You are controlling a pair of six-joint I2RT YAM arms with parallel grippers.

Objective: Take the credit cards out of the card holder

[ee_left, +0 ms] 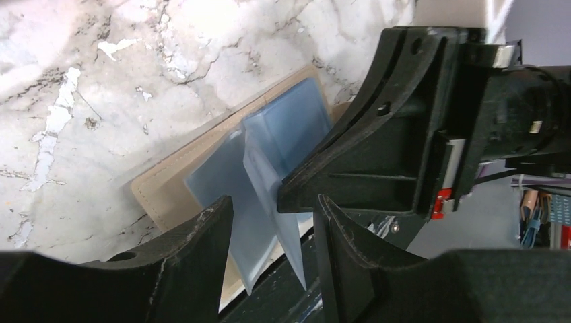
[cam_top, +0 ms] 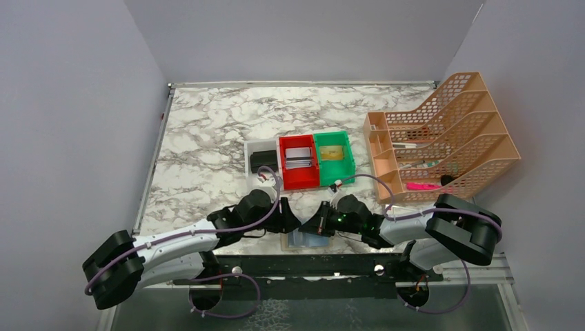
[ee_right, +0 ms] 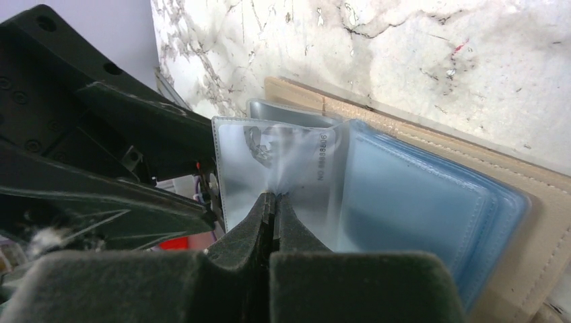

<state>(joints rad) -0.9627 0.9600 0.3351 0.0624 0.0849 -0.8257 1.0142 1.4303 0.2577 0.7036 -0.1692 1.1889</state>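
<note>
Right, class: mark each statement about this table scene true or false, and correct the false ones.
1. The card holder lies open on the table. True.
2. The right tool is open. False: it is shut on a clear sleeve.
3. The left tool has its jaws apart. True.
4. The red bin is empty. False: greyish cards lie in it.

Tan card holder (ee_left: 158, 195), bluish sleeves (ee_left: 289, 121), marbled table (ee_left: 135, 81), red bin (cam_top: 299, 181) — perhaps grey cards (cam_top: 298, 158)
</note>
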